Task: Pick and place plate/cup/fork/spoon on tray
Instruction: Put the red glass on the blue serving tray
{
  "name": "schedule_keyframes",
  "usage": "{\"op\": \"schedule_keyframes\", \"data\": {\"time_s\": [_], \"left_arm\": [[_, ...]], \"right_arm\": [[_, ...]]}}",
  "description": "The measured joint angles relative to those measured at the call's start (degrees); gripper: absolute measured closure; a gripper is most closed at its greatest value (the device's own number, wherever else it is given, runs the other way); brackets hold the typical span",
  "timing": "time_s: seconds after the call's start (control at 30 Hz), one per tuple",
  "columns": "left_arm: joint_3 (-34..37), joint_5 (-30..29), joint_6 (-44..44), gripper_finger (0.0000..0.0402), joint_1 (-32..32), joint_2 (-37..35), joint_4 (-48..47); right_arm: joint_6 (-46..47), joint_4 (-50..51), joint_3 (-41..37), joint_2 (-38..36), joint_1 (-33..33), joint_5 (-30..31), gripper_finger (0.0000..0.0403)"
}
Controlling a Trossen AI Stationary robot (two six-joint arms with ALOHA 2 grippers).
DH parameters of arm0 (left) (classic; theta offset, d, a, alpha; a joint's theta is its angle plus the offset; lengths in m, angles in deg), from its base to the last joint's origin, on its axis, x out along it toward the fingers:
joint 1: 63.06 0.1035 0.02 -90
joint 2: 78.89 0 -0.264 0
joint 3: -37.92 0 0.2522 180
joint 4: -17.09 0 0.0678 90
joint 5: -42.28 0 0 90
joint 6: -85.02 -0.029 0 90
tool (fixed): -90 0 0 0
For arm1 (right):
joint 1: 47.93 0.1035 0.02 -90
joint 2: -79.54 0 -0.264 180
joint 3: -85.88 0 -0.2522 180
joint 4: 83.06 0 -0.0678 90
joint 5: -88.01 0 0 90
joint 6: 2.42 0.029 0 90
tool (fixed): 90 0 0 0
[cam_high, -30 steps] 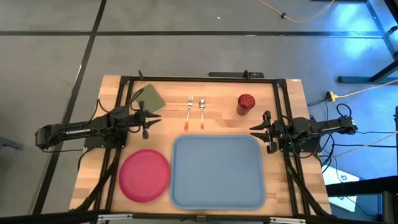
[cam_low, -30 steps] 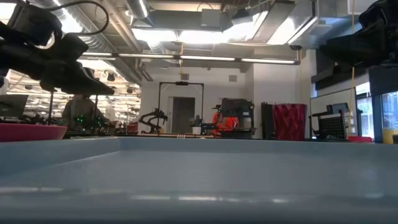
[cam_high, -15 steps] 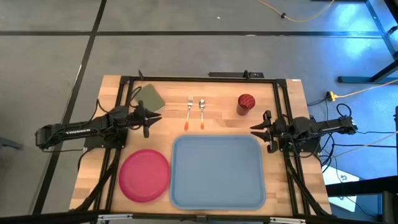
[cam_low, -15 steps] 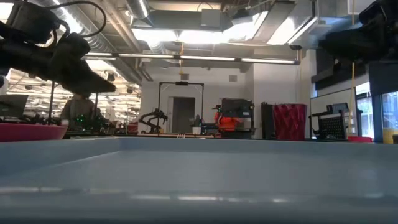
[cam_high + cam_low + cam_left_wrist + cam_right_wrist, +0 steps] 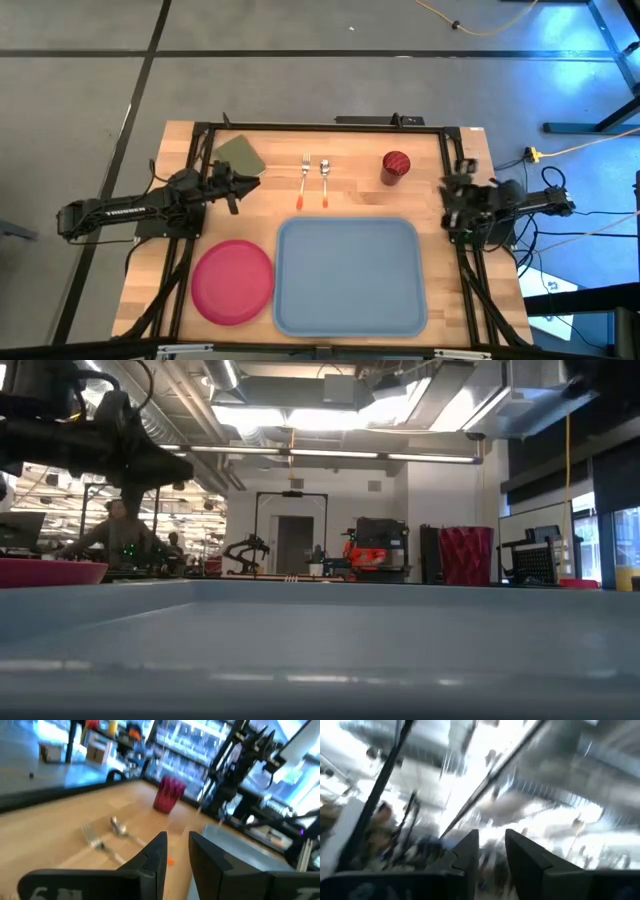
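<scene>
The pink-red plate (image 5: 233, 282) lies flat at the near left, beside the light-blue tray (image 5: 350, 300) at the near middle. The fork (image 5: 305, 178) and spoon (image 5: 325, 178) lie side by side beyond the tray, orange handles toward it. The dark-red cup (image 5: 396, 165) stands at the far right. My left gripper (image 5: 248, 181) hovers left of the fork with a narrow gap between its fingers (image 5: 177, 851), pointing at the fork (image 5: 92, 836), spoon (image 5: 119, 826) and cup (image 5: 168, 795). My right gripper (image 5: 452, 192) is at the right edge, tipped up toward the ceiling, fingers narrowly apart (image 5: 491, 851).
An olive-green square pad (image 5: 238, 155) lies at the far left, just beyond my left gripper. A dark frame (image 5: 320, 126) runs round the table top. There is bare wood between the utensils and the cup. People show in the room behind, at the left of the low view (image 5: 115, 535).
My left gripper has risen a little and turned. My right gripper has drawn back toward the table's right edge and tipped upward.
</scene>
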Motion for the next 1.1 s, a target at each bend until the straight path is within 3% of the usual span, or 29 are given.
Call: {"op": "schedule_keyframes", "data": {"time_s": [0.17,0.23,0.3,0.47,0.53,0.67,0.77,0.83,0.97,1.1], "left_arm": [[0.0,-4.1,-4.2,0.0328,0.0,0.0,7.1],[0.0,-7.4,-8.1,0.0328,0.0,0.0,10.6],[0.0,-9.9,-11.1,0.0328,0.0,0.0,13.4],[0.0,-11.9,-16.8,0.0328,0.0,0.0,17.3],[0.0,-12.1,-16.8,0.0328,0.0,0.1,17.5],[0.0,-12.1,-15.3,0.0328,0.0,0.9,17.5],[0.0,-12.0,-15.0,0.0328,0.0,1.6,17.5],[0.0,-11.9,-15.0,0.0328,0.0,2.3,17.4],[0.0,-11.9,-15.0,0.0328,0.0,3.4,17.5],[0.0,-12.0,-15.0,0.0328,0.0,4.2,17.5]], "right_arm": [[-13.3,0.0,8.1,5.1,-1.0,0.3,0.0302],[-17.6,1.0,12.6,9.9,-2.1,4.0,0.0302],[-20.3,2.1,17.9,15.7,-3.7,13.8,0.0302],[-21.4,8.5,32.1,32.3,-10.5,46.1,0.0302],[-21.6,14.5,37.1,37.7,-14.1,53.5,0.0302],[-21.0,27.1,46.3,45.8,-22.3,61.1,0.0302],[-19.4,30.7,52.0,49.6,-28.2,62.5,0.0302],[-17.9,33.4,55.1,51.9,-31.9,60.4,0.0302],[-12.2,41.6,60.5,56.8,-40.4,49.0,0.0302],[1.0,59.1,66.3,63.5,-50.5,33.6,0.0302]]}}
